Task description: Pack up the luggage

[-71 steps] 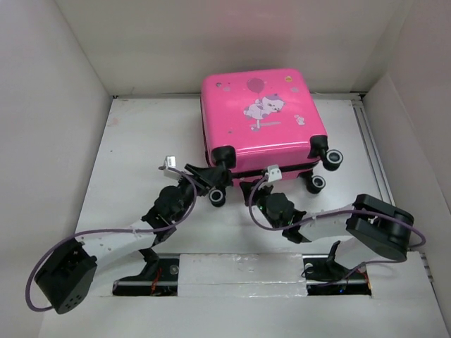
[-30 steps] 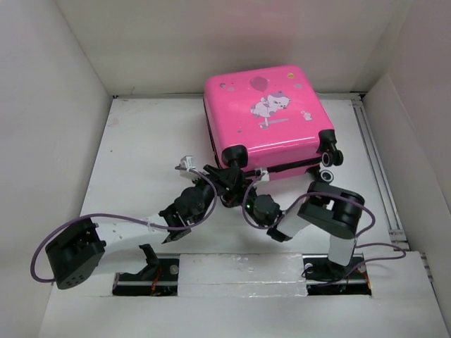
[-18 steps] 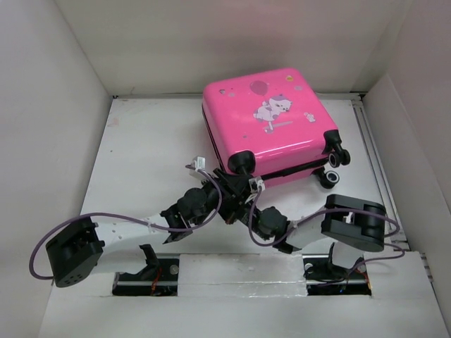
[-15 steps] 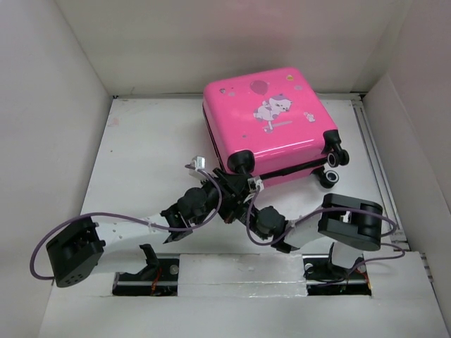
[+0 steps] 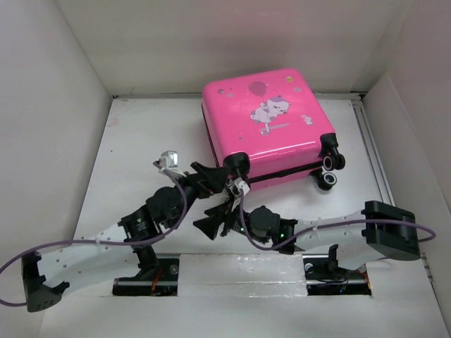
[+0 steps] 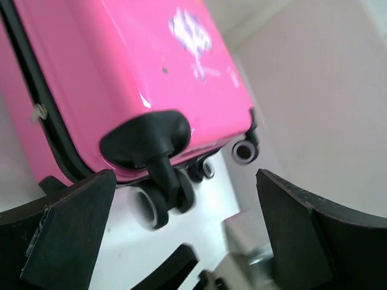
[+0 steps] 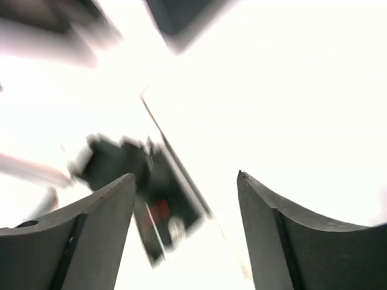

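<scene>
Item: pink suitcase [image 5: 264,123], one, lid shut, lying flat on the table [image 5: 141,141]. At its near-left wheel [image 6: 158,208]: your left gripper [image 5: 211,176], jaws spread, empty. Your right gripper [image 5: 211,218], jaws spread and empty, has just backed off that corner; you are probably repositioning. Grippers: two

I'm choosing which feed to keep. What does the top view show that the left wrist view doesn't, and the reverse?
Only the top view: the whole suitcase lid with its cartoon print, both arms, and the right fingers, spread open. Only the left wrist view: a close look at the near wheel under its black housing. Both: the pink shell, wheels and the left fingers, open.
</scene>
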